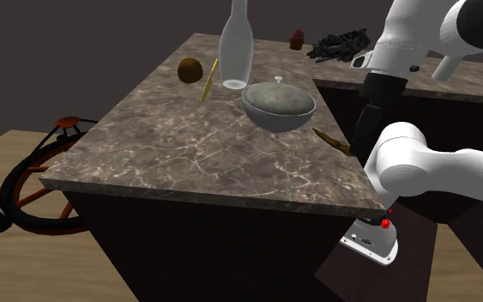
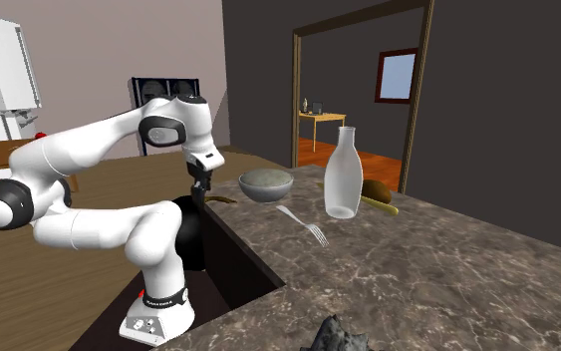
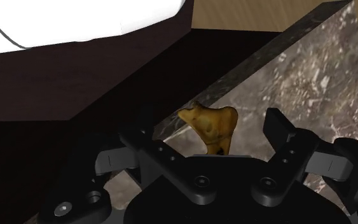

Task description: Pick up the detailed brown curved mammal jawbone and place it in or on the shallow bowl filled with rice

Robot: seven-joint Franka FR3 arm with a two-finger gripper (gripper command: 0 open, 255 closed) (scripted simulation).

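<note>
The brown curved jawbone [image 1: 332, 140] lies at the marble counter's edge closest to the arm, just beside the grey bowl of rice [image 1: 278, 105]. My black gripper [image 1: 362, 141] points down over the bone's end at that edge. In the wrist view the bone [image 3: 209, 124] stands between the two fingers [image 3: 278, 130], which are apart and do not touch it, so the gripper [image 3: 206, 132] is open. From the second exterior view the gripper [image 2: 204, 191] hangs at the counter edge, with the bone [image 2: 220, 199] next to the bowl [image 2: 266, 184].
A tall clear bottle [image 1: 236, 47], a fork [image 1: 208, 81] and a round brown object [image 1: 189, 69] stand beyond the bowl. A dark pile [image 1: 341, 43] lies on the back counter. A wagon wheel [image 1: 42, 180] lies on the floor at the shoulder view's left.
</note>
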